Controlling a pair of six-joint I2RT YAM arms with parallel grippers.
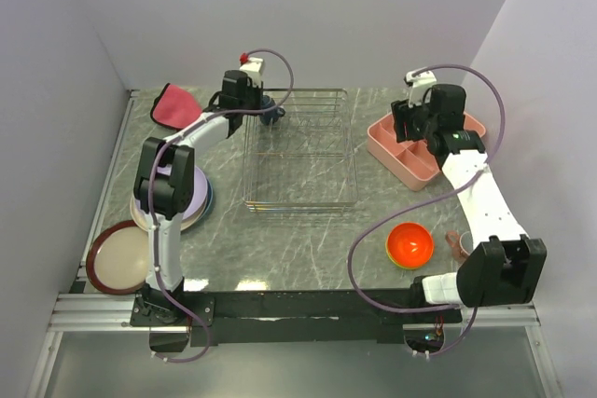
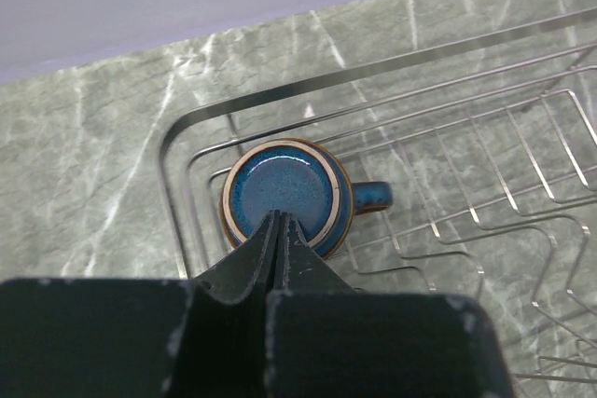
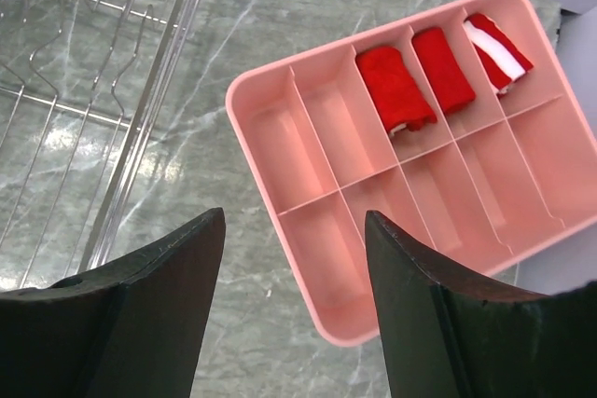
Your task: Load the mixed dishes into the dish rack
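Left gripper (image 2: 280,223) pressed shut, nothing visible between the fingers, tips over the near rim of the mug (image 2: 280,188). Mug inside the rack (image 2: 373,67), in its far left corner, handle turned away from that corner. Right gripper (image 3: 294,295) spread wide and empty, above the tray. Three red rolls (image 3: 395,88) in the tray's far compartments. Orange bowl (image 1: 409,243) near the right arm's base, pink cup (image 1: 464,244) just beside it, half hidden. Lavender plate (image 1: 194,195) under the left arm, cream plate (image 1: 119,260) at the near left corner, cloth (image 1: 173,106) far left.
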